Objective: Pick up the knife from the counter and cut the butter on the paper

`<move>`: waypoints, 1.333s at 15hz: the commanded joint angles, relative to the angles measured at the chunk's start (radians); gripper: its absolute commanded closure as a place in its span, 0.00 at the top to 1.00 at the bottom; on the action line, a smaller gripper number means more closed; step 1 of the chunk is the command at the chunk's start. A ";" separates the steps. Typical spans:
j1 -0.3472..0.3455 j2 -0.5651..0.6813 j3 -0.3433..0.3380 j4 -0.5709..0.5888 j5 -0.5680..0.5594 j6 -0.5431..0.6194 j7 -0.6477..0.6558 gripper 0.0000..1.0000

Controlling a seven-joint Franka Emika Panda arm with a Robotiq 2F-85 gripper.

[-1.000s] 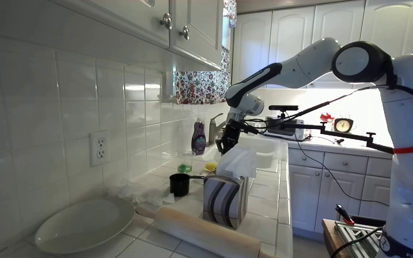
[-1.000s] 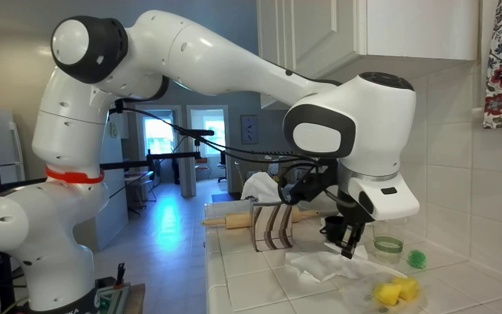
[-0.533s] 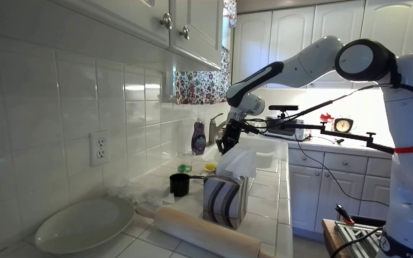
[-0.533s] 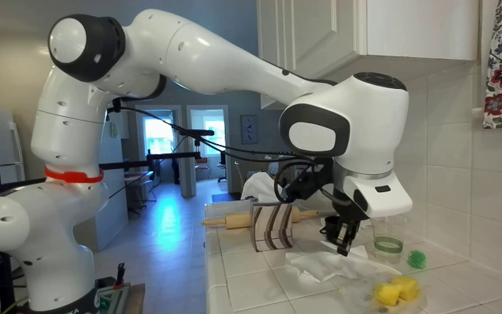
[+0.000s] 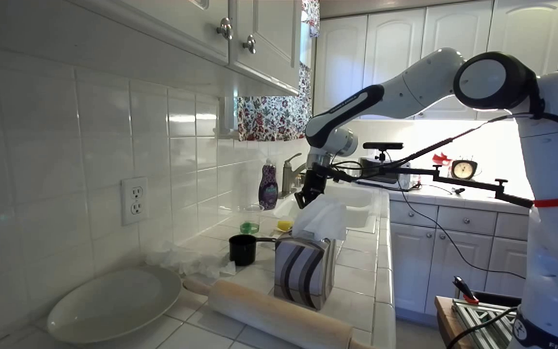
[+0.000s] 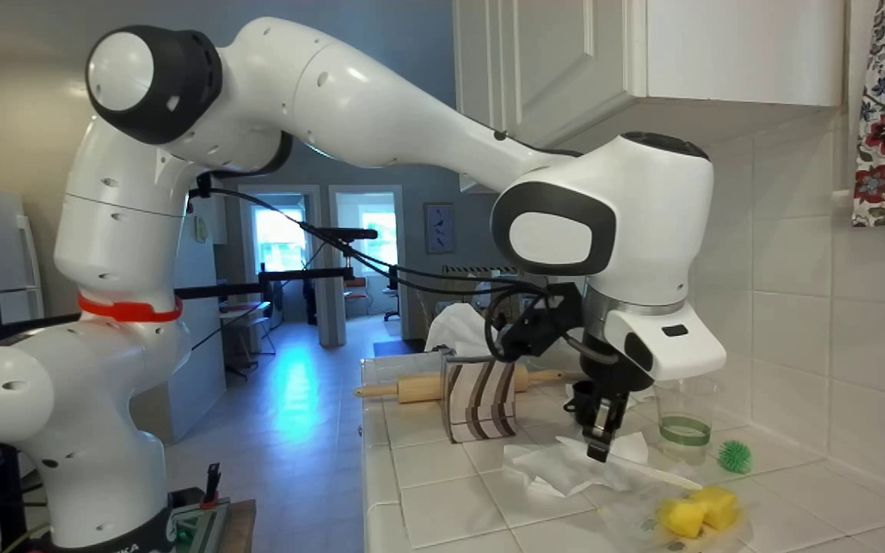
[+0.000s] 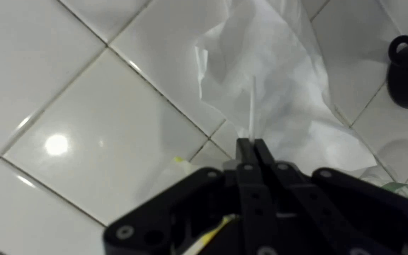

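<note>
The fingers [image 7: 244, 152] pinch a slim white knife [image 7: 252, 109]; below, off to their side, butter [image 6: 683, 517] lies on paper [image 6: 633, 513]. Under cutting pressure I'd fear the knife pivoting in that narrow grip, or the loose-looking paper sliding.

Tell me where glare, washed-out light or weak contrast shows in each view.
Wrist view: a round glare spot on the counter, and the pale knife barely stands out against the crumpled white sheet; in an exterior view, the back wall is washed out; in an exterior view, bluish-white glare streaks the floor.
</note>
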 commanded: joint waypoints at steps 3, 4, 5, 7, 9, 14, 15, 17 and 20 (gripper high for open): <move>0.009 -0.020 -0.001 -0.029 -0.066 0.017 -0.083 0.01; 0.010 -0.022 0.000 -0.032 -0.070 0.024 -0.096 0.01; 0.010 -0.023 0.002 -0.035 -0.068 0.028 -0.109 0.01; 0.012 -0.024 0.004 -0.037 -0.067 0.034 -0.131 0.01; 0.016 -0.026 0.006 -0.043 -0.066 0.037 -0.143 0.01; 0.032 -0.050 0.012 -0.078 -0.065 0.036 -0.129 0.01; 0.039 -0.057 0.012 -0.092 -0.071 0.040 -0.123 0.01; 0.049 -0.073 0.013 -0.118 -0.067 0.050 -0.111 0.01; 0.067 -0.113 0.014 -0.174 -0.065 0.063 -0.094 0.01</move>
